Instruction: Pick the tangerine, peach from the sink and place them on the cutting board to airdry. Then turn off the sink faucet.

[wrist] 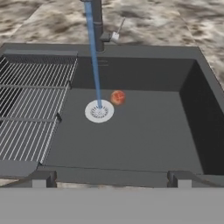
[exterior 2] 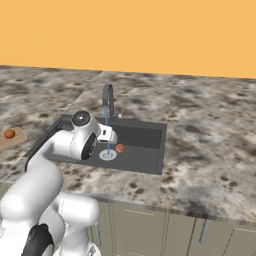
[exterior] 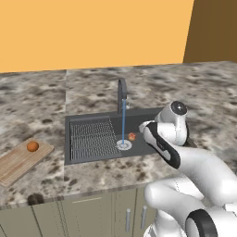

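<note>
- 1 tangerine, sat on the cutting board
- 1 peach, lay in the sink beside the drain
- 1 cutting board
- 1 sink, with 1 ribbed grid and 1 round drain
- 1 sink faucet, 1 water stream ran from it
- 1 stone surface
- 2 fruits total

The white arm was raised from the base, bent at the elbow and reached forward, with the wrist turned downward. The claw was held with its jaws spread wide and nothing was gripped between them. The two dark fingertips were seen well apart at the bottom of the hand view. The wrist housing was presented toward both base cameras.
</note>
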You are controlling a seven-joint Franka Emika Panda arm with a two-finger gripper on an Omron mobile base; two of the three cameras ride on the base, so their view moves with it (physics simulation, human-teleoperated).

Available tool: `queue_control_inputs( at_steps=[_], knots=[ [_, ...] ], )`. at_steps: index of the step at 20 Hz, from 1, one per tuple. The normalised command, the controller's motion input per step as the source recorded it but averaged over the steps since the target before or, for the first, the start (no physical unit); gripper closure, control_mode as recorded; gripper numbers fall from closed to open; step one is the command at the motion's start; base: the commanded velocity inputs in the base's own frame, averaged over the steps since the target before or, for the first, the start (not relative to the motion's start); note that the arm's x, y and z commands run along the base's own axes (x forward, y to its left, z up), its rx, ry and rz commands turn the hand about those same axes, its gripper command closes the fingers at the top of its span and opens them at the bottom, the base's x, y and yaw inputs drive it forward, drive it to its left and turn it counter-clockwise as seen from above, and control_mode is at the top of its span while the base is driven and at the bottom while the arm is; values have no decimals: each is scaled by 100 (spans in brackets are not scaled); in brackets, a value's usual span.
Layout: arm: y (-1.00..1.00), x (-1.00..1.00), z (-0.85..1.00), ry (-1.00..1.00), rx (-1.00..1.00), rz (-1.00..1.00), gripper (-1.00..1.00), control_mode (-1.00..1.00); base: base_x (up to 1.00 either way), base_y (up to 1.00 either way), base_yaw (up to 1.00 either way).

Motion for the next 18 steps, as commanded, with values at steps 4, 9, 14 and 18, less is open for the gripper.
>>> queue_control_inputs(
  at_steps=[4, 9, 14, 18],
  knots=[
    [0, 33, -21, 5, 0, 0, -100, -100, 0, 0, 0],
    [0, 31, -23, 2, 0, 0, -100, -100, 0, 0, 0],
    [0, 28, -27, 0, 0, 0, -100, -100, 0, 0, 0],
    [0, 26, -22, 0, 0, 0, -100, -100, 0, 0, 0]
  ],
)
